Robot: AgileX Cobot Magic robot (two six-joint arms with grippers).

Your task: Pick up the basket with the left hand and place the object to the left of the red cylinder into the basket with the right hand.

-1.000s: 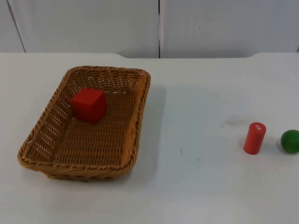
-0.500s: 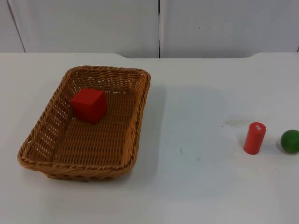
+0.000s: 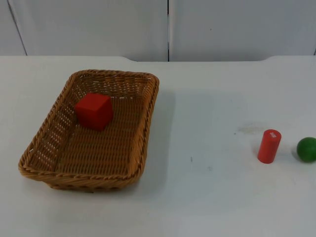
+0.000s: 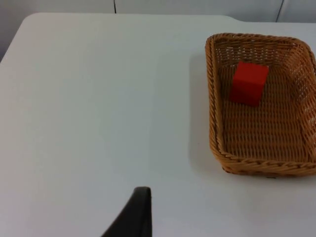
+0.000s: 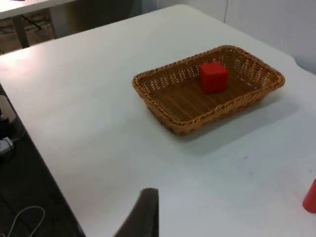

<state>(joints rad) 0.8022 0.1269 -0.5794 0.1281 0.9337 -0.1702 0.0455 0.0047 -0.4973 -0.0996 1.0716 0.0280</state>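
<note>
A brown wicker basket [image 3: 150,106] rests on the left half of the white table. A red cube [image 3: 94,111] lies inside it, toward its far end. At the right stands a red cylinder [image 3: 269,146], upright. My left gripper [image 4: 138,212] hangs well back from the basket [image 4: 213,113] and cube [image 4: 249,83], over bare table, and that arm waits. My right gripper [image 5: 145,212] is also held far off from the basket [image 5: 154,107] and cube [image 5: 213,76], with the cylinder [image 5: 311,196] off to its side.
A green ball [image 3: 306,149] sits just right of the red cylinder, near the table's right edge. The grey partition wall [image 3: 168,27] closes the back. Bare white table [image 3: 207,148] lies between basket and cylinder.
</note>
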